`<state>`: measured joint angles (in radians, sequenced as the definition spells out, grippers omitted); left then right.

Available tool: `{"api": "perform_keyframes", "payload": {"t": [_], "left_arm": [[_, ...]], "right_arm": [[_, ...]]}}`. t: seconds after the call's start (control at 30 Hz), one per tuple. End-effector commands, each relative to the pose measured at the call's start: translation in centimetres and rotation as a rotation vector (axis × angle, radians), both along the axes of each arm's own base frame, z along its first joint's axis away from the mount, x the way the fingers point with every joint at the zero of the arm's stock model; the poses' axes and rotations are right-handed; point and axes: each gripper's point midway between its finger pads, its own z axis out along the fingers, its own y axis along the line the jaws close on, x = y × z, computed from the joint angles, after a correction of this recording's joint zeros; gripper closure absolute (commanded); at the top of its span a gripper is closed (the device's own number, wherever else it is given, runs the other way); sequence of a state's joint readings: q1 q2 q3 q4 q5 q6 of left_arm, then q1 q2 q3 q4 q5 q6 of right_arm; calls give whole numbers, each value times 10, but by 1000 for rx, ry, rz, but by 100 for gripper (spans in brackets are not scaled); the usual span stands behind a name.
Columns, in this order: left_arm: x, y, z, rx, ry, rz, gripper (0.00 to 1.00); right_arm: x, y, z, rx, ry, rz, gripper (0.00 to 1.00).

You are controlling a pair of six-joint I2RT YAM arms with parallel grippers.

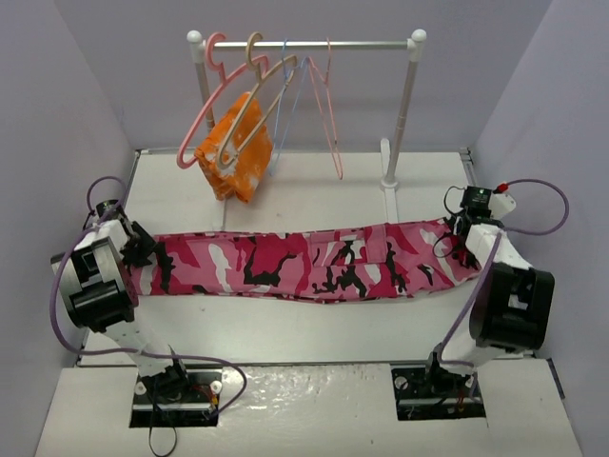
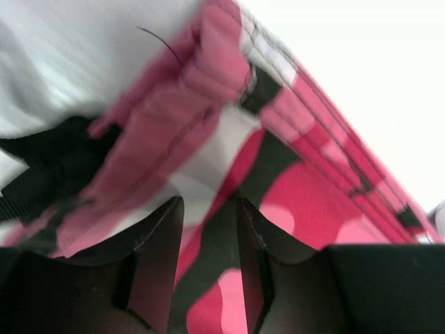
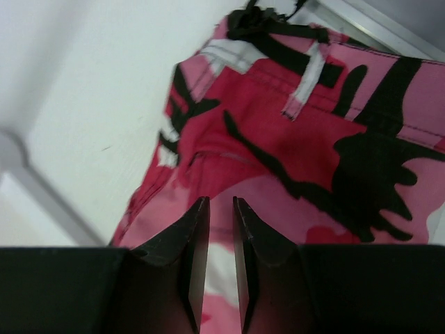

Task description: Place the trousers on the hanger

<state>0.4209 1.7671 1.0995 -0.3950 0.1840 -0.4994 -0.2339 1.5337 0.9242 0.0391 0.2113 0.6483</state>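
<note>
The camouflage trousers [image 1: 314, 265] lie stretched left to right across the white table. My left gripper [image 1: 143, 249] is at their left end, where bunched leg fabric [image 2: 313, 188] fills the gap between its jaws [image 2: 210, 203]. At the right end my right gripper [image 1: 466, 238] sits at the waistband. Its jaws [image 3: 220, 200] stand narrowly apart with pink fabric [image 3: 292, 132] between them. The beige hanger [image 1: 282, 69] hangs on the rail at the back, apart from both grippers.
A white clothes rack [image 1: 314, 44] stands at the back, its right post [image 1: 404, 114] on a foot. On it hang a thick pink hanger [image 1: 205, 105], an orange-and-white cloth [image 1: 238, 148] and thin wire hangers [image 1: 328, 114]. Grey walls close in both sides.
</note>
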Motion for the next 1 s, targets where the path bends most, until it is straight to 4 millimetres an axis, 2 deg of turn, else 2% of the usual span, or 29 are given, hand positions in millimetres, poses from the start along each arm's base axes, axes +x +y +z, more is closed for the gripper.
{"api": "perform_keyframes", "payload": {"t": [0.0,0.17,0.37,0.47,0.57,0.63,0.73,0.87,0.93,0.97], "left_arm": [[-6,3,-26,0,69,-12,67],[-10,8,-37,0,112,-4,67],[-13,16,-36,-7,122,39,68],[-18,20,-36,-4,138,55,75],[-24,26,-35,-10,130,85,76],[-24,27,-33,-18,117,93,76],[-17,29,-18,-11,72,95,75],[-6,33,14,17,-5,97,68],[-1,36,43,46,-59,87,59],[0,38,53,69,-70,81,56]], "right_arm": [[16,-35,-6,-119,-20,-52,83],[12,-41,-36,-123,72,-22,83],[-18,-67,-78,-79,193,-109,83],[-32,-82,-88,-66,237,-153,83],[-40,-98,-84,-66,244,-192,83],[-37,-103,-77,-65,241,-195,83],[-17,-95,-42,-67,156,-149,82],[3,-70,6,-60,31,-99,76],[18,-40,44,-44,-84,-33,71],[23,-29,57,-38,-117,-5,65]]}}
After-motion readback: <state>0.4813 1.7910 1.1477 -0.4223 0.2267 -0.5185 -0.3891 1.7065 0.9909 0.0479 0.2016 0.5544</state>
